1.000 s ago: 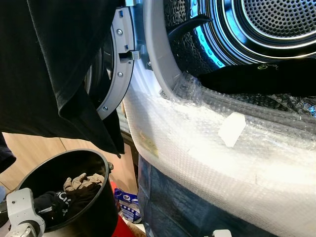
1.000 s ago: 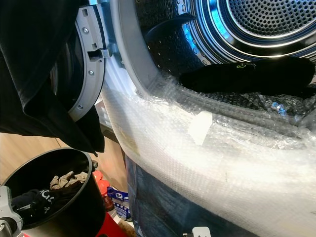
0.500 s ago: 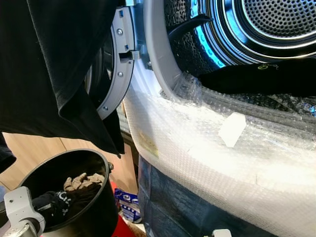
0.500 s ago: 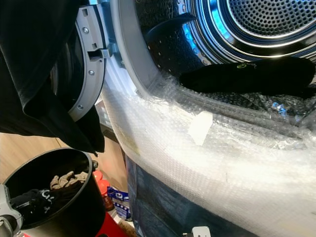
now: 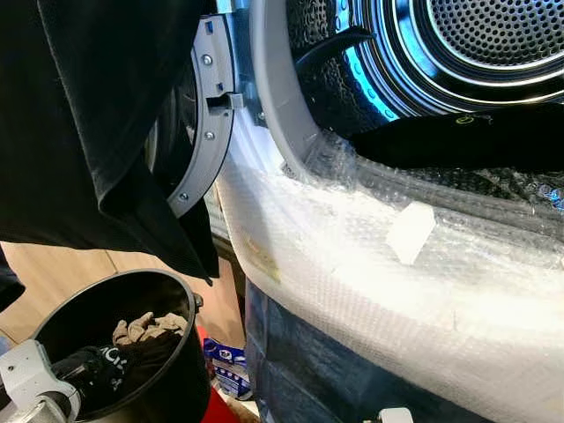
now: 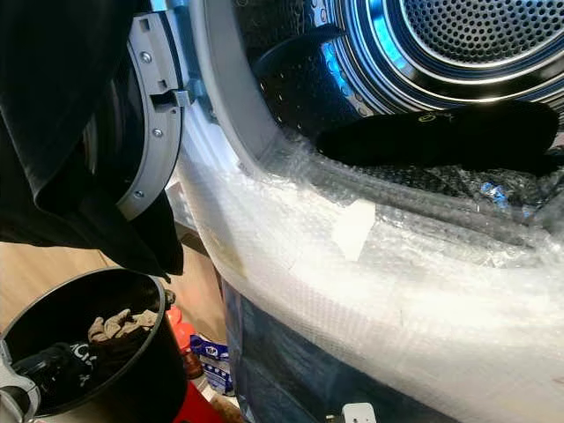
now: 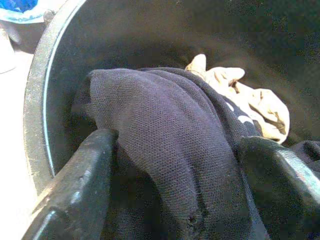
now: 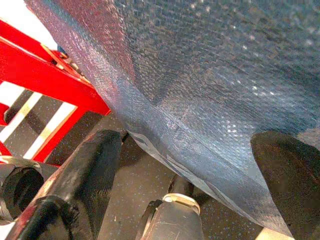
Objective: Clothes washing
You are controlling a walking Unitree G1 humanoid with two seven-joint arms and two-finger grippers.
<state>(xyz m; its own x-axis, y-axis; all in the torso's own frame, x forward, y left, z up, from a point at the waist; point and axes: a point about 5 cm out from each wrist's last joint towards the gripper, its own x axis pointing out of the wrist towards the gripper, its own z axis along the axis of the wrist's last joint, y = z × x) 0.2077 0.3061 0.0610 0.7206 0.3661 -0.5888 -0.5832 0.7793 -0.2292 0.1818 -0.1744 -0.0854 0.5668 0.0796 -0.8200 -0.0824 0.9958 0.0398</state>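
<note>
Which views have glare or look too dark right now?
Eye views: bubble wrap on the washer front glares nearly white and blue light glints in the drum; left wrist view: dim inside the black bucket; right wrist view: evenly lit.

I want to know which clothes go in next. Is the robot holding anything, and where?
The left claw straddles a raised fold of the dark garment in the black bucket; a closed grip cannot be told. The right claw holds nothing.

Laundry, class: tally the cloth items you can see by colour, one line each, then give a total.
Black: 3 – cloth hanging over the door, garment in the drum, garment in the bucket between the left tool's fingers
Beige: 1 – cloth in the bucket
Total: 4
</note>
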